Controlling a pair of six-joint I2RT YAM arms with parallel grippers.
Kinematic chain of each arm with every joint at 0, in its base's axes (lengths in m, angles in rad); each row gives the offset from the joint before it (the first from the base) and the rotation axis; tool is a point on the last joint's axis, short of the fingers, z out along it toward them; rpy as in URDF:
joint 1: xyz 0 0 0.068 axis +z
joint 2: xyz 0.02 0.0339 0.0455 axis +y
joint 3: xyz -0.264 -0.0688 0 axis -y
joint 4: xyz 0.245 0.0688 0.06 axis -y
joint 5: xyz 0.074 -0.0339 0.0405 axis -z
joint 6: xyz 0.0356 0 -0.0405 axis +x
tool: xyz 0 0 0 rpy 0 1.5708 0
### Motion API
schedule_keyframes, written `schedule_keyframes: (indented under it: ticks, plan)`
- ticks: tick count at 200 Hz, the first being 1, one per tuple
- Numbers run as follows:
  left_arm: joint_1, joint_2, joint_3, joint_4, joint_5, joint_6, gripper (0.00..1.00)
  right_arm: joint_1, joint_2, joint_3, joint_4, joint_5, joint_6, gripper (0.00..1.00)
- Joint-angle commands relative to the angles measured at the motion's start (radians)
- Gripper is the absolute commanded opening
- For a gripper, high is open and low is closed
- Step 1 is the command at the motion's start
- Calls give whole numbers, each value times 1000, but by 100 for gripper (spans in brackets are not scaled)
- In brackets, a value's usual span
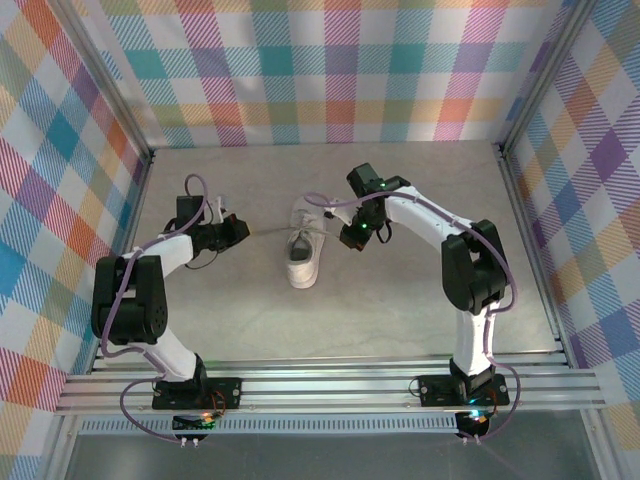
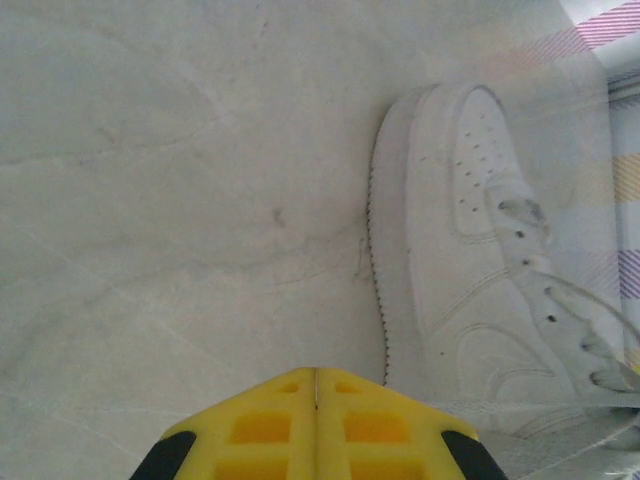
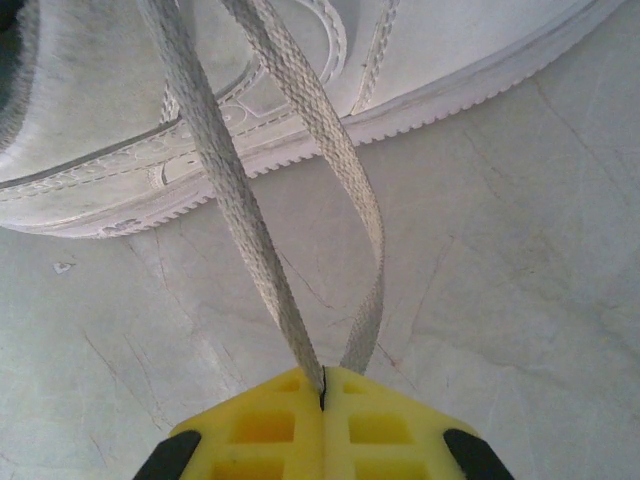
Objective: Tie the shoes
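White sneaker [image 2: 440, 250], curved stitching [image 2: 488, 362], perhaps logo

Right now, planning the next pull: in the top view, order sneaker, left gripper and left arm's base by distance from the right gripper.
From the right gripper:
1. sneaker, just left of it.
2. left gripper, beyond the sneaker.
3. left arm's base, near edge, left.
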Motion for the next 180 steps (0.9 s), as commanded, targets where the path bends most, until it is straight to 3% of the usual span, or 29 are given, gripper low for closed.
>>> schedule_keyframes:
  ticks: [1,60,87,89,99,108,120,139,180]
  plan:
    - [26,23,-12,21,-26,-5,0,-22,14,5,-68,-33,22,0]
    - [26,26,-35,28,-49,-6,0,-45,9,-61,-69,-104,51,0]
    - [18,8,-32,62,13,-18,0,-45,12,-59,-60,-158,69,0]
    - [16,2,-32,65,16,-18,5,-45,8,-59,-57,-162,70,0]
    - [8,-30,-21,67,29,-17,26,-46,-14,-64,-33,-180,77,17]
    - [4,-60,-4,49,21,-17,40,-48,-34,-62,-18,-188,81,40]
    - [5,-102,24,13,7,-11,49,-54,-58,-53,-9,-185,90,50]
    - [9,-155,73,-55,-10,15,52,-76,-101,-51,5,-174,111,58]
    - [16,-172,124,-116,12,30,49,-105,-154,-58,41,-170,168,58]
